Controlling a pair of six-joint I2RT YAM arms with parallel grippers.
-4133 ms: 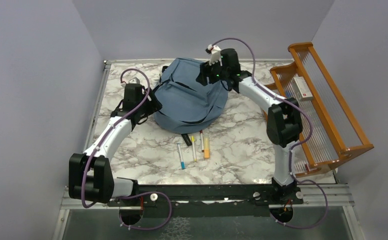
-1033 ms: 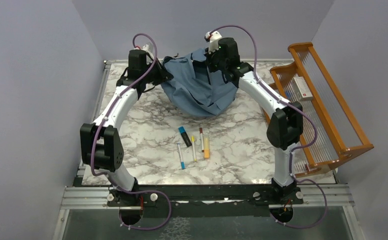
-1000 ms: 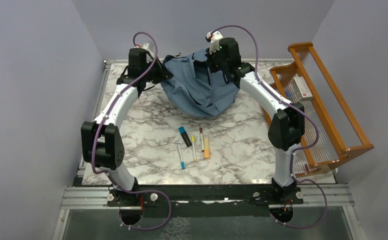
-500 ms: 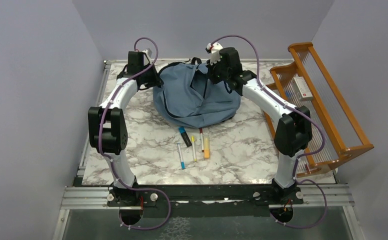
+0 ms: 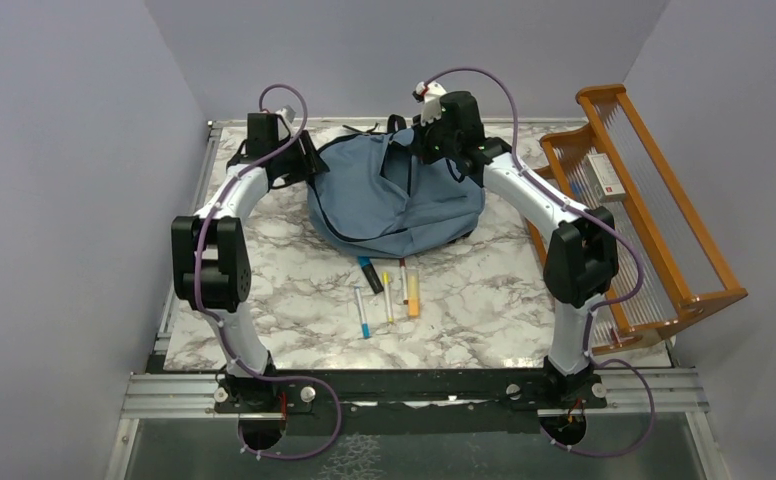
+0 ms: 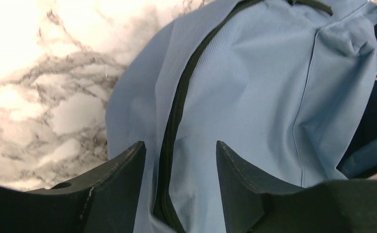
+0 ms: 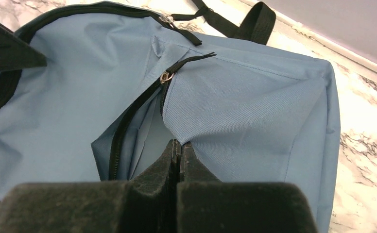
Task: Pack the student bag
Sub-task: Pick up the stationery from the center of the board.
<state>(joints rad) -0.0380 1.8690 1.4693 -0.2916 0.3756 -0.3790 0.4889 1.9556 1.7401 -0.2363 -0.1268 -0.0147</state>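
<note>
Marbled white-and-grey table (image 5: 294,290) fills the floor of a booth with plain lilac-grey walls, and the student bag (image 5: 394,200) lies slumped on the far half of it, between the two arms, its blue fabric spread wide and low. Both arms reach to the back of the table and meet the bag from either side. The left gripper (image 6: 180,145) sits at the bag's left edge with its fingers (image 6: 123,170) well apart; the black zipper line (image 6: 174,111) runs down between them, and the cloth lies under the gap without being pinched, so this gripper has hold of nothing. The right gripper (image 7: 179,144) is at the top of the bag, its two fingers pressed flat together on a pinch of the blue fabric right at the edge of an unzipped opening, where the cloth creases up toward the tips. A metal zipper pull (image 7: 165,76) lies just beyond that opening, and black straps (image 7: 257,19) trail off the bag's far edge onto the marble. Near the bag's front edge a small cluster of pens lies loose on the table: a black marker with a blue end (image 5: 369,273) almost touching the bag, a white pen with a blue tip (image 5: 363,313), a thin yellow pen (image 5: 387,297), a dark-capped pen (image 5: 403,280) and an orange marker (image 5: 413,292). An orange wooden rack (image 5: 664,200) stands tilted along the right side, with a white box (image 5: 604,177) lying on it
</note>
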